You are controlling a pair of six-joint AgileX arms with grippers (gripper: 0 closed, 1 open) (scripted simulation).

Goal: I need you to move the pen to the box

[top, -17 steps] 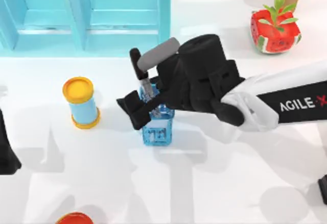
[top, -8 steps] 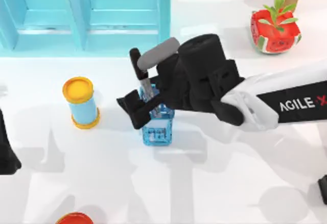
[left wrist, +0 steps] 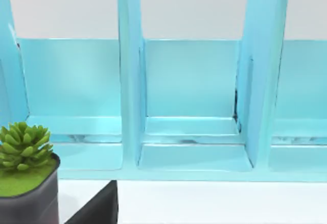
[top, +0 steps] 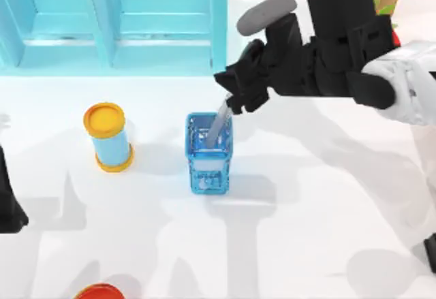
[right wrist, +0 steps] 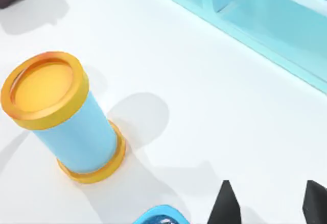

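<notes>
My right gripper [top: 228, 91], fingers spread, hangs just above and behind the blue clear holder [top: 209, 154]; the pen [top: 218, 123] leans inside it, below my fingertips.

Rendered desk-style workstation: a plain white tabletop [top: 306, 210] with a turquoise divided organizer rack [top: 122, 26] at 11 o'clock. Desk items include a blue clear pen holder [top: 209, 166] at centre, a yellow-capped blue spool [top: 107, 139] at 9 o'clock and a potted succulent [left wrist: 23, 152]. A watermelon-pattern planter [top: 392, 43] sits at 1 o'clock.
</notes>
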